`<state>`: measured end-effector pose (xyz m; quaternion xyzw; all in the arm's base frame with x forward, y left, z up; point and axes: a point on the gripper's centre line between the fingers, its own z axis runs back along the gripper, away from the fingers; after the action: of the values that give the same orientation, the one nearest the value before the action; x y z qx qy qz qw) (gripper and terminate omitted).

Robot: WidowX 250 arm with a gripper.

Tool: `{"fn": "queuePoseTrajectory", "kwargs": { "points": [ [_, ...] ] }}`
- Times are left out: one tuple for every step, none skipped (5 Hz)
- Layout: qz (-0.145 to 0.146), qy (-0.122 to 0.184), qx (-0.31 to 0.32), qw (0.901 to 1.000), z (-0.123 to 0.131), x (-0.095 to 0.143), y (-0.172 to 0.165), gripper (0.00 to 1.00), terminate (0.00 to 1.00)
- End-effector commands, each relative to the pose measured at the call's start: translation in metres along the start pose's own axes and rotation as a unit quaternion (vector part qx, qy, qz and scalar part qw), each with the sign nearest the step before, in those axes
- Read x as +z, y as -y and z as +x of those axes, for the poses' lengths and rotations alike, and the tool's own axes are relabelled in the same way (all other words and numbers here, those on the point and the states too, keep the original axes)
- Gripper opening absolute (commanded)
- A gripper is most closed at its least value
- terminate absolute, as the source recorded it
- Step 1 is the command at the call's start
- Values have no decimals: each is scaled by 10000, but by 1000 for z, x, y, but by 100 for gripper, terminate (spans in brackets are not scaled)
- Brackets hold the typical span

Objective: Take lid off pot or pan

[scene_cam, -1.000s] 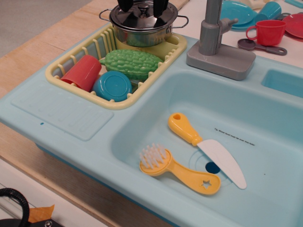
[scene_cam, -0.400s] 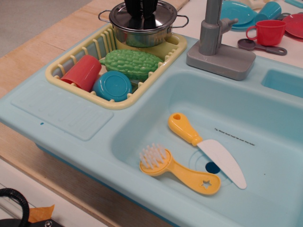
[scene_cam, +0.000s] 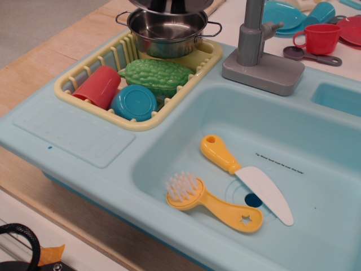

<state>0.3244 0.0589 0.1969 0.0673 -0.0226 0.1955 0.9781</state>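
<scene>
The pale blue toy sink [scene_cam: 186, 169] fills most of the wooden counter [scene_cam: 56, 56], and its basin holds a yellow-handled toy knife [scene_cam: 245, 178] and a yellow dish brush [scene_cam: 211, 203]. At the far left corner of the sink sits the yellow drying rack [scene_cam: 98, 116], with a red cup [scene_cam: 98, 87], a blue cup [scene_cam: 134, 103] and a bumpy green gourd [scene_cam: 157, 76] lying in it. A grey faucet [scene_cam: 256, 51] stands at the far edge.

The pot [scene_cam: 166, 34] stands at the far end of the rack, and it is now uncovered: a moment ago the lid sat flat on its rim, and now the shiny steel interior shows plainly. The lid [scene_cam: 169, 5] has risen clear of the pot and hangs just above it, its lower edge showing at the top border of the view. The dark fingers [scene_cam: 171, 4] are barely in view there, and they appear clamped on the lid's knob, though the knob itself is cut off. I judge the lifting done; only setting the lid down somewhere remains.

The pot looks small, straight-sided and polished, with thin wire loop handles on either side, and it seems empty.
</scene>
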Motion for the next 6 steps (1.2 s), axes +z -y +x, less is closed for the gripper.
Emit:
{"fn": "queuePoseTrajectory", "kwargs": {
  "points": [
    [-223, 177, 655, 9974, -28, -1, -18, 0, 0],
    [-254, 103, 1039, 9942, -48, -7, -26, 0, 0],
    [-215, 79, 1354, 9905, -66, -7, -33, 0, 0],
    [-297, -33, 1571, 9871, -79, -17, -39, 0, 0],
    [-315, -49, 1844, 9823, -92, -28, -46, 0, 0],
    [-271, -110, 1990, 9796, -98, -35, -51, 0, 0]
  ]
}}
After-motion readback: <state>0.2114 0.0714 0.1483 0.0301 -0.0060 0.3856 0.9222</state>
